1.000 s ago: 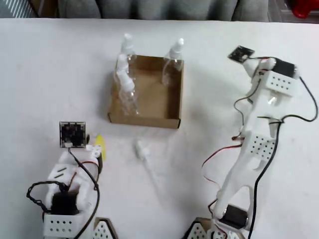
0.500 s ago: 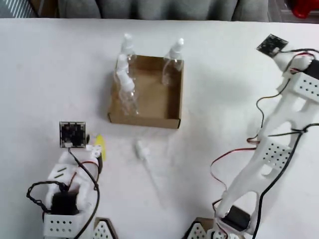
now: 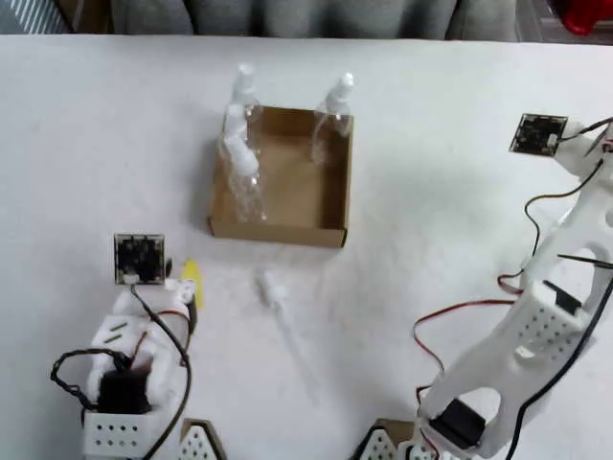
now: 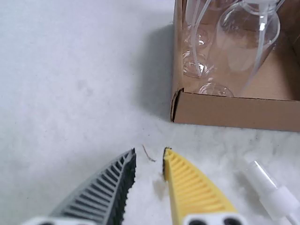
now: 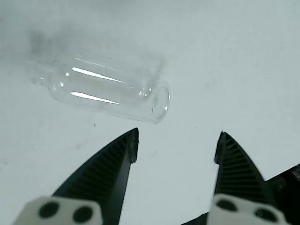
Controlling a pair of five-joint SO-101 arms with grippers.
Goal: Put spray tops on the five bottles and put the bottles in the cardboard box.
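Bottles: four clear bottles [image 3: 245,180] with white spray tops stand upright in the box [image 3: 287,228], three along one wall and one in the far corner across from them.
Fifth bottle: a clear, uncapped bottle [image 5: 110,91] lies on its side on the table [image 3: 96,125], just beyond the right hand's fingertips and not touching them.
Spray top: one loose top [image 3: 272,287] lies on the table near the box's front wall, its tube pointing away from the box.
Left hand [image 4: 149,161]: fingers a narrow gap apart, holding nothing, low over the table near a box corner.
Right hand [image 5: 177,135]: fingers wide apart, empty, above the table.
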